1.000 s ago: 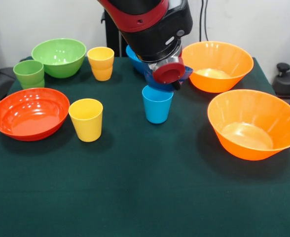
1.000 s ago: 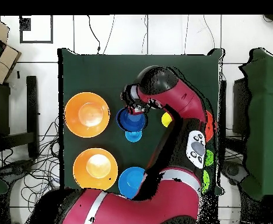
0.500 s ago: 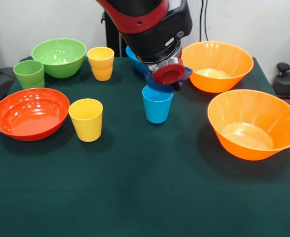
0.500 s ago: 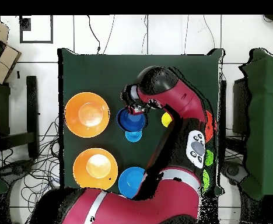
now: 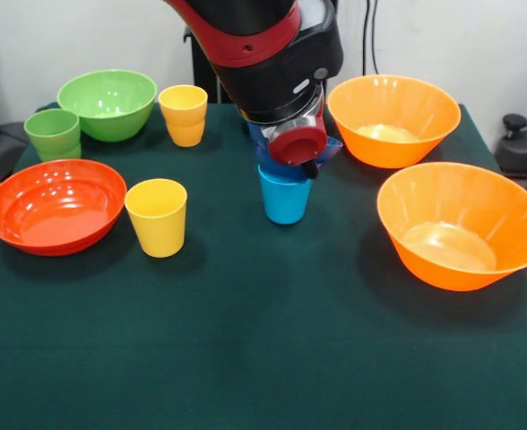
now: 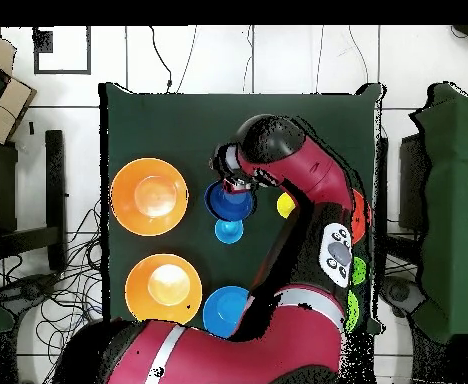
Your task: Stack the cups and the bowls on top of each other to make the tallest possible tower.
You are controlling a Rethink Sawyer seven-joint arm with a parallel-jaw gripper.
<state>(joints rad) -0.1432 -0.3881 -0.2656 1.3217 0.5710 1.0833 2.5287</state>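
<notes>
Front view showed the gripper low over the light blue cup near the middle of the green table, with a small dark blue bowl tucked under it, just above the cup's rim; the jaws were clamped on that bowl. A red-orange bowl and a yellow cup stood to the left, a green bowl, a green cup and another yellow cup behind them. Two orange bowls sat on the right. Overhead, the dark blue bowl overlapped the cup, and a medium light blue bowl lay near the robot's base.
</notes>
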